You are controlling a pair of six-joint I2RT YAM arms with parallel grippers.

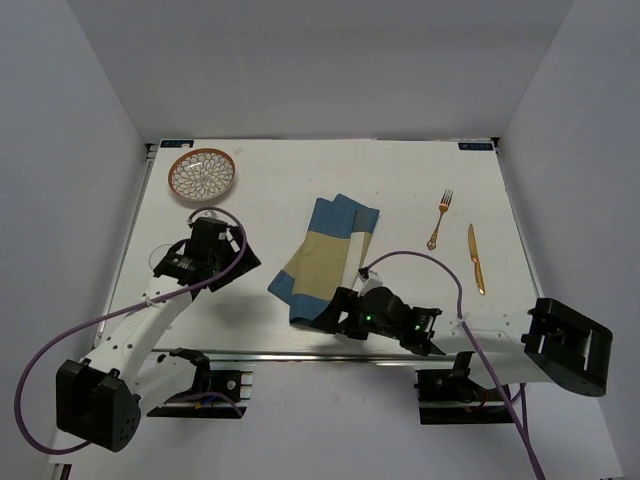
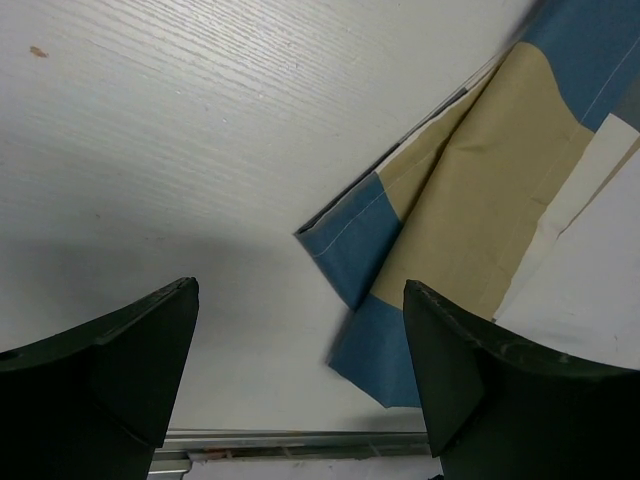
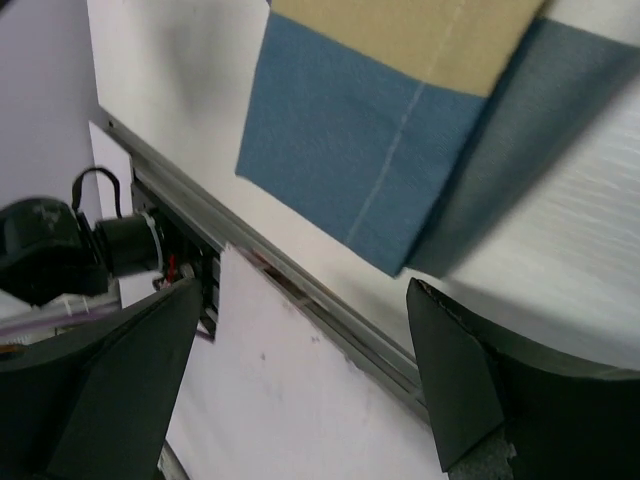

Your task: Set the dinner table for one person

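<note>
Only the top view takes in the whole white wood-grain surface [image 1: 270, 200], which fills the space ahead of both arm bases and carries everything. A round orange plate [image 1: 202, 174] with a white petal pattern sits at its far left corner. A slim gold fork [image 1: 440, 218] and gold knife [image 1: 476, 258] lie side by side, apart, toward the right. A folded blue-and-tan cloth placemat [image 1: 325, 255] lies rumpled near the middle. The left wrist view adds the fine ridged grain of the surface, a small brown speck [image 2: 38, 51] and the placemat's pale stitching. There the 2 dark left fingers [image 2: 120, 370] stand wide apart over bare surface beside the cloth's corner. All three views show the metal rail [image 3: 300, 290] along the near edge. The right fingers [image 3: 110, 380] are also spread, holding nothing, above the placemat's blue corner.
</note>
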